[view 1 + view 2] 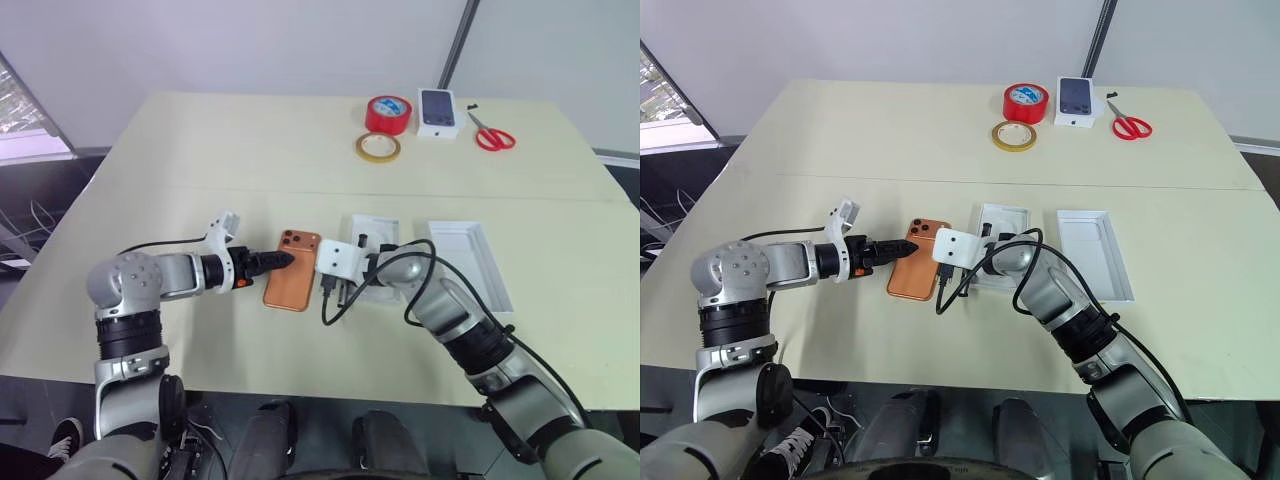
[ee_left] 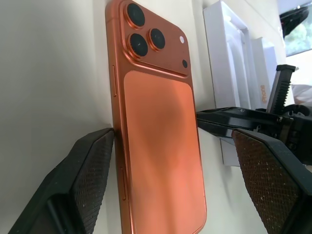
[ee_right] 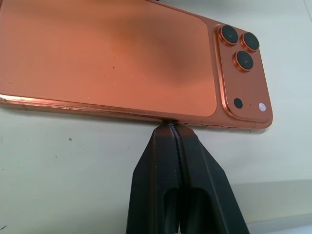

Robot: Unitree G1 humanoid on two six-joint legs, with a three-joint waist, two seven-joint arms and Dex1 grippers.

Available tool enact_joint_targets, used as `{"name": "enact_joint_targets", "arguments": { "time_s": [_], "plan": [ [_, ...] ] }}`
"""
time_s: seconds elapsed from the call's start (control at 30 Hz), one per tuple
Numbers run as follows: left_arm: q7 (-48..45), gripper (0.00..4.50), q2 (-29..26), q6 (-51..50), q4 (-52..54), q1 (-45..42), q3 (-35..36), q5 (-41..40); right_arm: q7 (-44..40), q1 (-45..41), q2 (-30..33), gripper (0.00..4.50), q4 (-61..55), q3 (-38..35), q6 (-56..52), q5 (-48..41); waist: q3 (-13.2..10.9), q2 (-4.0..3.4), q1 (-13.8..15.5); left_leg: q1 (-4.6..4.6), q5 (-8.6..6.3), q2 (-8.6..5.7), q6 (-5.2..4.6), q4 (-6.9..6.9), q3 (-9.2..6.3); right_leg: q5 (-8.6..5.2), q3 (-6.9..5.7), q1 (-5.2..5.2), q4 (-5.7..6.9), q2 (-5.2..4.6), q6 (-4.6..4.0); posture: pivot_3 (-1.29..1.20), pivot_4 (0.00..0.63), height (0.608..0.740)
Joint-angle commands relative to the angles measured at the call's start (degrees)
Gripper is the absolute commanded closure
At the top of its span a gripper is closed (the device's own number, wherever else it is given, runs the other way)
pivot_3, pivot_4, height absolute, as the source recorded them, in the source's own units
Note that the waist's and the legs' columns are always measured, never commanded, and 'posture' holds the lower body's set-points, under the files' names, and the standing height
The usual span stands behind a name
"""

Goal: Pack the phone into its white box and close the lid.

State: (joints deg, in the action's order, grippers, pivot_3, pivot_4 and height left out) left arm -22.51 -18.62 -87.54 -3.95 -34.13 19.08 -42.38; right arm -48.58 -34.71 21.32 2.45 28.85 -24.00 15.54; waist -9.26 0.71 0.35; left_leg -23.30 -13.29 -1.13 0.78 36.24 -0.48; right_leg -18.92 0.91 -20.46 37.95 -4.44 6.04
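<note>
Left wrist view: the phone, smooth copper-orange metal with rounded corners and three black lenses, lies back-up on the matte cream worktop. Left hand straddles it, textured black pads spread wide. Right hand, fingers pressed together, touches the phone's long edge, beside the white box.

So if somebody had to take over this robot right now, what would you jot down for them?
Left gripper: open, straddling the phone, which lies camera side up on the table.
Right gripper: shut, tips against the phone's long edge on the box side.
White box sits just right of the phone, the lid further right, inside facing up.
Done: nothing packed.
Left: lift the phone, seat it in the box, fit the lid.
</note>
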Motion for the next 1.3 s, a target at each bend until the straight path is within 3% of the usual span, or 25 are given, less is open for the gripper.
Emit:
{"name": "enact_joint_targets", "arguments": {
  "time_s": [0.03,0.23,0.47,0.63,0.73,0.83,0.93,1.3],
  "plan": [
    [-1.3,0.46,-0.9,-1.2,1.8,-0.1,-8.8,1.0,0.1,0.4,-1.3,4.46,0.9,1.2,-0.5,0.2,0.0,0.01,-0.1,0.00,0.00,0.00,0.00,0.00,0.00,0.00,0.00,0.00,0.00,0.00,0.00,0.00,0.150,0.740],
    [-2.3,0.46,-0.4,-0.2,1.3,-0.4,-9.9,1.4,0.7,0.8,-1.3,4.46,1.1,1.4,-0.1,0.6,0.1,-0.07,-0.3,0.01,0.01,0.00,0.02,-0.10,-0.01,0.00,0.02,-0.01,-0.07,0.00,0.00,0.00,0.150,0.740],
    [-1.7,0.46,2.4,-1.3,-1.4,-1.8,-3.7,1.2,0.7,1.6,-1.2,4.46,-0.1,1.4,-1.0,0.4,0.0,-0.06,-0.5,-0.01,0.01,-0.01,0.00,-0.11,-0.01,-0.01,0.01,-0.02,-0.10,-0.01,0.01,0.00,0.150,0.740],
    [-1.7,0.46,4.5,-4.7,-3.9,-2.4,4.8,-1.3,0.9,1.6,-0.9,4.46,-0.1,1.3,-0.7,0.5,0.0,0.00,-1.1,-0.07,0.02,-0.02,0.00,-0.13,-0.01,-0.01,0.01,-0.01,-0.16,0.00,0.02,0.00,0.150,0.740],
    [-1.5,0.46,3.9,-4.7,-3.6,-0.7,5.1,-0.6,1.0,1.6,-0.9,4.46,0.1,1.5,-0.4,0.5,0.0,0.06,-1.1,-0.11,0.02,-0.01,0.00,-0.16,-0.01,-0.02,0.00,-0.04,-0.17,0.01,0.04,0.00,0.150,0.740],
    [-1.0,1.29,4.2,-5.0,-3.4,0.1,5.9,-1.4,1.0,1.6,-1.0,4.50,0.1,1.7,0.0,0.7,0.0,0.06,-1.3,-0.11,0.02,-0.01,0.03,-0.20,-0.01,-0.02,0.01,-0.03,-0.18,0.01,0.04,0.00,0.150,0.740],
    [-0.9,2.67,4.1,-5.0,-2.9,0.5,5.8,-1.4,0.9,1.5,-1.1,4.50,0.2,1.7,0.0,0.6,-0.1,0.12,-1.3,-0.11,0.03,-0.01,0.04,-0.25,-0.01,-0.02,0.01,-0.06,-0.18,0.01,0.04,0.00,0.150,0.740],
    [-0.7,2.67,3.6,-5.0,-3.7,1.1,7.7,-1.4,1.0,1.9,-0.8,4.50,0.2,1.8,0.5,0.9,-0.1,0.21,-1.3,-0.11,0.01,-0.01,0.09,-0.28,-0.02,-0.02,0.02,-0.14,-0.20,0.01,0.04,0.00,0.150,0.740]
  ]
}}
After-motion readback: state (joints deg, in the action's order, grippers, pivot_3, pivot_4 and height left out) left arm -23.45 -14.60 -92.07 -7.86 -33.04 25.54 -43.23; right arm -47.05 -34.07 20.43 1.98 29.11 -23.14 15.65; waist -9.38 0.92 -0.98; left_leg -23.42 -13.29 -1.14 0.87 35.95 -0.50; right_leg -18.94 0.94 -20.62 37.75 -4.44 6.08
